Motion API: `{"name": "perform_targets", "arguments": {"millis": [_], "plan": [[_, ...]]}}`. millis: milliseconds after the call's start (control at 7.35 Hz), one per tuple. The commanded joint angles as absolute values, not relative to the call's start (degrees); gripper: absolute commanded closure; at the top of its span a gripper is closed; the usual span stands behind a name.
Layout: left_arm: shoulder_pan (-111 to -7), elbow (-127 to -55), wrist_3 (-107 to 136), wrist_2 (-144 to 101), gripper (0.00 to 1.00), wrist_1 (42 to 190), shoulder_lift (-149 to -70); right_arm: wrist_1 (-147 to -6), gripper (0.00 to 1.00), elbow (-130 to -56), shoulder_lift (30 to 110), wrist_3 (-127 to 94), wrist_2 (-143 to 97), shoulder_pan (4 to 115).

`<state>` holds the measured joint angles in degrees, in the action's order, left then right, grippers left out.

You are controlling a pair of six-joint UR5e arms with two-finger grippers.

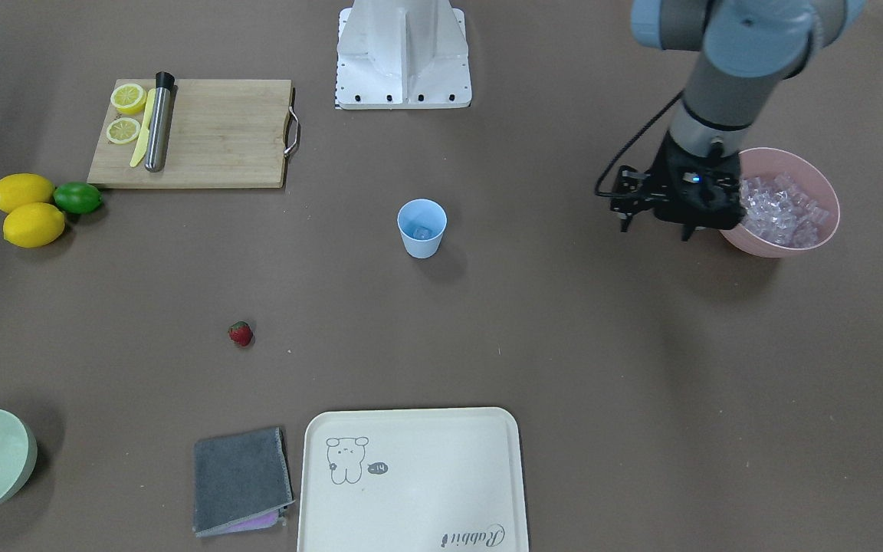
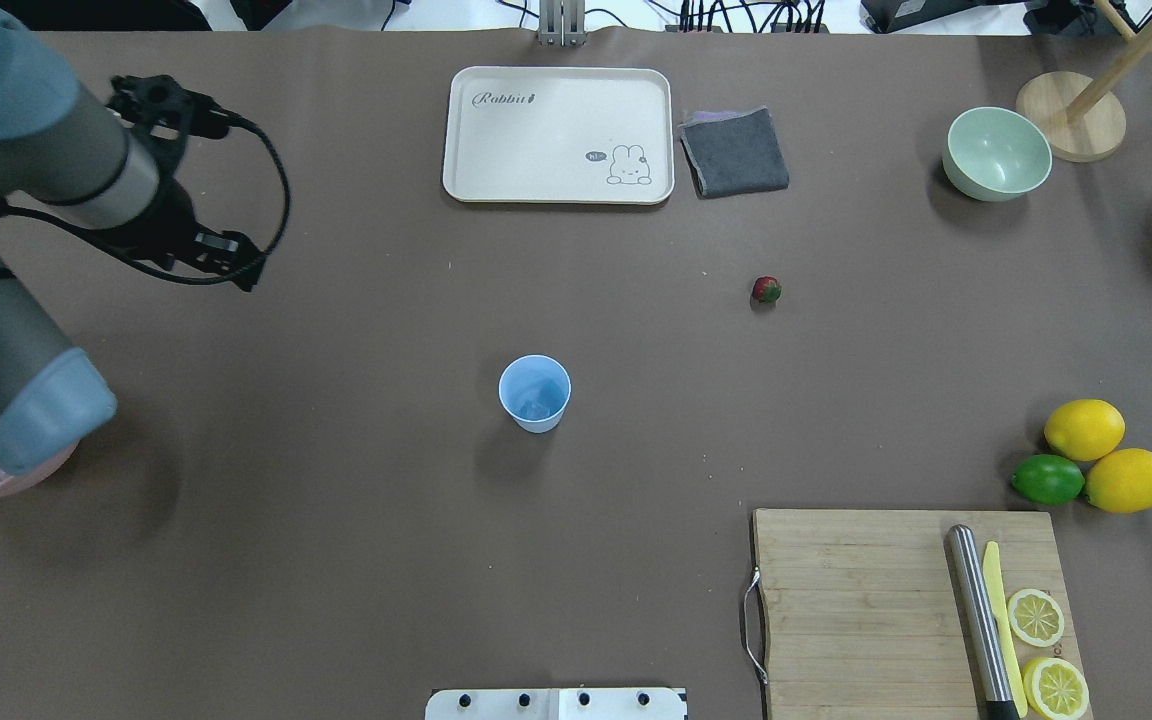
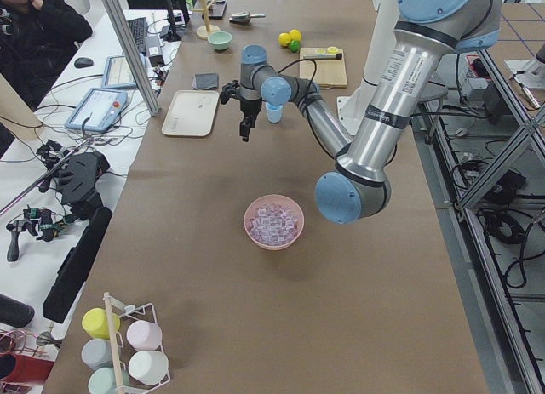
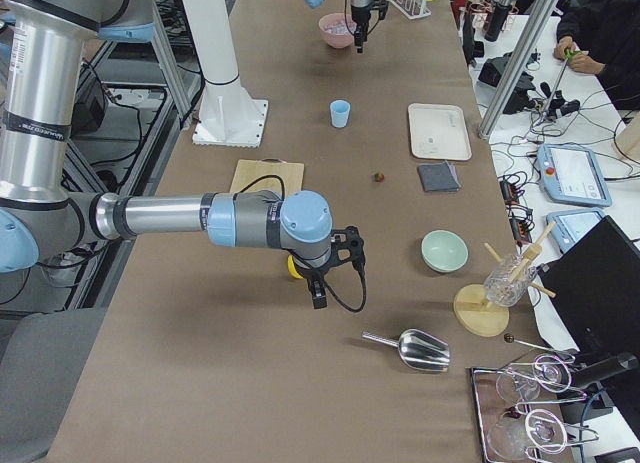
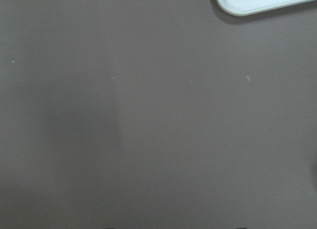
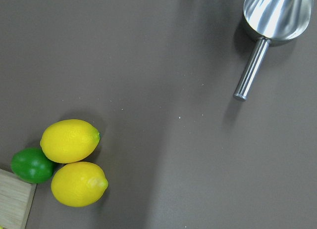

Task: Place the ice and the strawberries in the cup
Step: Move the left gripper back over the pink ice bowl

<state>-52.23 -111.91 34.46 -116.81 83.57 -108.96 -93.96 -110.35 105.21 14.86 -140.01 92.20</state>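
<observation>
One cube of ice [image 1: 421,231] seems to sit in the cup [image 1: 421,244], the strawberry [image 1: 240,333] lies well apart, and we judge the left tool [image 1: 658,221] hovers beside the pink bowl [image 1: 763,247] to fetch more, with its jaws open.

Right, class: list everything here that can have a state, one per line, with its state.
cup, upright, some ice inside
strawberry, lying on the table, outside the cup
pink bowl, upright, heaped with ice cubes
mint bowl, upright, empty
lemon slices, cut, lying on the board
left tool, above the table, open
</observation>
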Motion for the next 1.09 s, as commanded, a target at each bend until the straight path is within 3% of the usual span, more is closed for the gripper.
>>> {"name": "perform_targets", "arguments": {"millis": [0, 408, 681, 953], "plan": [[-60.1, -111.9, 30.3, -120.0, 0.15, 92.0, -97.1, -94.0, 0.00, -110.3, 105.3, 15.1, -140.0, 92.2], [-64.1, -108.5, 37.1, -126.6, 0.16, 109.7, -83.1, -94.0, 0.00, -110.3, 105.3, 15.1, -140.0, 92.2], [-63.9, -99.5, 42.6, -126.8, 0.18, 121.3, -83.8, -94.0, 0.00, -110.3, 105.3, 15.1, -140.1, 92.2], [-63.7, -99.9, 46.0, -126.7, 0.18, 121.7, -83.5, -94.0, 0.00, -110.4, 105.3, 15.1, -140.2, 92.2]]}}
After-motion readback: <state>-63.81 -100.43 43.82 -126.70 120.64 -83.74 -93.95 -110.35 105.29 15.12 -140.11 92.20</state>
